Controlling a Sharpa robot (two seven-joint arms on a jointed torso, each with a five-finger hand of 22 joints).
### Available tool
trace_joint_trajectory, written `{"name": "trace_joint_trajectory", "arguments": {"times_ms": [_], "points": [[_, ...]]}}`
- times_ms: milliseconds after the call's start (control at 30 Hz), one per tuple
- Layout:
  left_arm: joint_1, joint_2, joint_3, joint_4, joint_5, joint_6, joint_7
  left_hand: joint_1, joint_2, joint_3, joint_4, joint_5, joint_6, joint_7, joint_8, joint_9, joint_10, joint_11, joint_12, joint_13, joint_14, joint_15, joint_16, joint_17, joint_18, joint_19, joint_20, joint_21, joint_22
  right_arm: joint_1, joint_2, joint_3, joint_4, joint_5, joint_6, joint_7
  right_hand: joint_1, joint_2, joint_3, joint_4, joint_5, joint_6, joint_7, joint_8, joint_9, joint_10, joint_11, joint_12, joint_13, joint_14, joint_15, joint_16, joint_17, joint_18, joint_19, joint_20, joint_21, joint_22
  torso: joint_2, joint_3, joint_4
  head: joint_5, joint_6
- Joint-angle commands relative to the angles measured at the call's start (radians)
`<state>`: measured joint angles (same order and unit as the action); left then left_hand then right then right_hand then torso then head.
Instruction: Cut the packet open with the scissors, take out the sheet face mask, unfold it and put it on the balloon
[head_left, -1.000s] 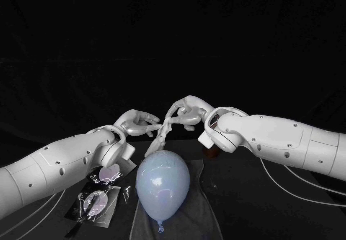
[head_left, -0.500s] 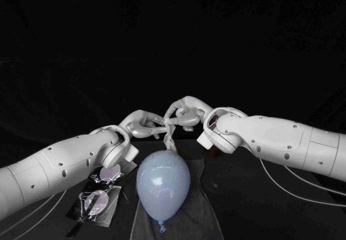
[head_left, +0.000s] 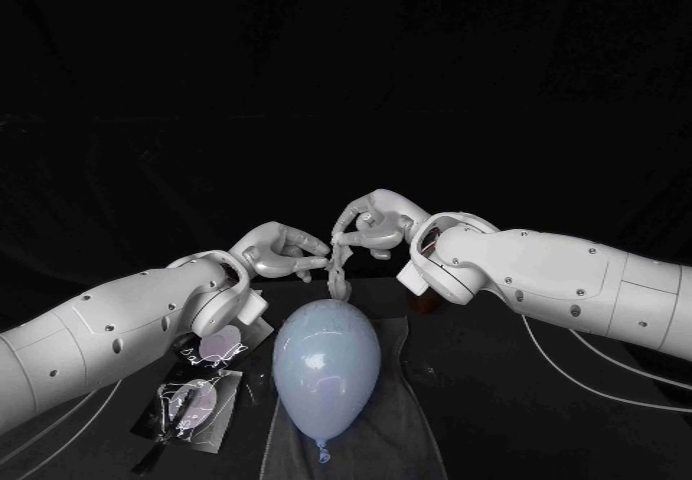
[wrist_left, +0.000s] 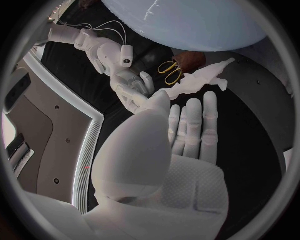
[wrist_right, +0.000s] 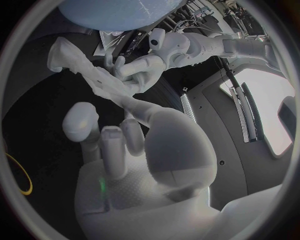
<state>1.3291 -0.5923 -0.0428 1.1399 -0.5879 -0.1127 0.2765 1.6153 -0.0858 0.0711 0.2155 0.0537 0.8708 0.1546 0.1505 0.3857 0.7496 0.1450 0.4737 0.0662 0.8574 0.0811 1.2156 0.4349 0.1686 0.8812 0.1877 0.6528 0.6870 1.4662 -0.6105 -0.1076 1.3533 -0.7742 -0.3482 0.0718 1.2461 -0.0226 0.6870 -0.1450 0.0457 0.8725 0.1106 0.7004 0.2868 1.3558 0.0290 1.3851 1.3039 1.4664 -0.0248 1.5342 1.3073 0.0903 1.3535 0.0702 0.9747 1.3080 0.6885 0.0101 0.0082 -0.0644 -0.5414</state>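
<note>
balloon: pale blue rubber balloon (head_left: 327, 360), inflated, lying down
mask: white sheet mask (head_left: 340, 272), bunched up, dangling over its far end
packet: shiny clear packet (head_left: 195, 400), flat beside it

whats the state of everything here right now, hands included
balloon, inflated, lying on a grey cloth, nothing on it
packet, flat on the table, unheld
scissors, in a brown holder on the table, unheld
sheet face mask, bunched in a narrow strip, not unfolded, hanging over the balloon's far end
left hand, part open beside the sheet face mask
right hand, pinching its upper end
</note>
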Motion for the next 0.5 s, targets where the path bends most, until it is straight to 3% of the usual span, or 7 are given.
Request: {"name": "trace_joint_trajectory", "arguments": {"times_ms": [33,367,500], "points": [[0.0,-0.005,0.001,-0.003,0.007,0.052,0.002,-0.004,-0.009,0.003,0.005,-0.004,0.009,0.007,0.001,-0.007,0.016,0.008,-0.009,0.0,0.004,0.01,0.023,0.004,0.009,0.002,-0.001,0.008,0.01,0.0,-0.002,0.001,0.001,-0.005,-0.02,0.002,-0.008,0.001,0.006,-0.002,0.003,0.007,-0.002,0.005,0.002,0.005,0.002,0.007,0.001,0.067,-0.009,0.003,0.144,0.016,0.008,0.002,0.003,0.123,0.0,-0.0001,0.0,-0.002,0.0],[-0.001,-0.004,0.0,-0.005,0.003,0.043,-0.017,-0.052,-0.047,-0.028,0.037,-0.005,-0.013,0.042,-0.005,-0.024,0.001,0.029,-0.025,0.002,-0.01,0.031,0.078,0.002,0.008,-0.011,0.015,0.013,0.023,0.0,-0.003,0.001,-0.001,0.002,-0.031,0.003,-0.008,0.001,0.006,-0.002,0.003,0.007,-0.002,0.005,0.002,0.005,0.002,0.007,0.001,0.067,-0.009,0.003,0.144,0.016,0.008,0.002,0.003,0.123,0.0,-0.0006,-0.0002,-0.002,-0.001],[-0.001,0.001,0.0,-0.005,-0.015,0.03,-0.024,-0.046,-0.044,-0.031,0.04,-0.005,-0.008,0.03,0.003,-0.024,0.005,0.03,-0.019,0.005,-0.01,0.032,0.088,0.0,0.01,-0.01,0.017,0.015,0.026,0.0,-0.002,0.001,-0.002,0.005,-0.037,0.004,-0.008,0.001,0.007,-0.003,0.003,0.007,-0.002,0.005,0.002,0.006,0.002,0.008,0.003,0.067,-0.009,0.003,0.144,0.016,0.008,0.001,0.003,0.123,0.0,0.0001,-0.0001,-0.001,-0.002]]}}
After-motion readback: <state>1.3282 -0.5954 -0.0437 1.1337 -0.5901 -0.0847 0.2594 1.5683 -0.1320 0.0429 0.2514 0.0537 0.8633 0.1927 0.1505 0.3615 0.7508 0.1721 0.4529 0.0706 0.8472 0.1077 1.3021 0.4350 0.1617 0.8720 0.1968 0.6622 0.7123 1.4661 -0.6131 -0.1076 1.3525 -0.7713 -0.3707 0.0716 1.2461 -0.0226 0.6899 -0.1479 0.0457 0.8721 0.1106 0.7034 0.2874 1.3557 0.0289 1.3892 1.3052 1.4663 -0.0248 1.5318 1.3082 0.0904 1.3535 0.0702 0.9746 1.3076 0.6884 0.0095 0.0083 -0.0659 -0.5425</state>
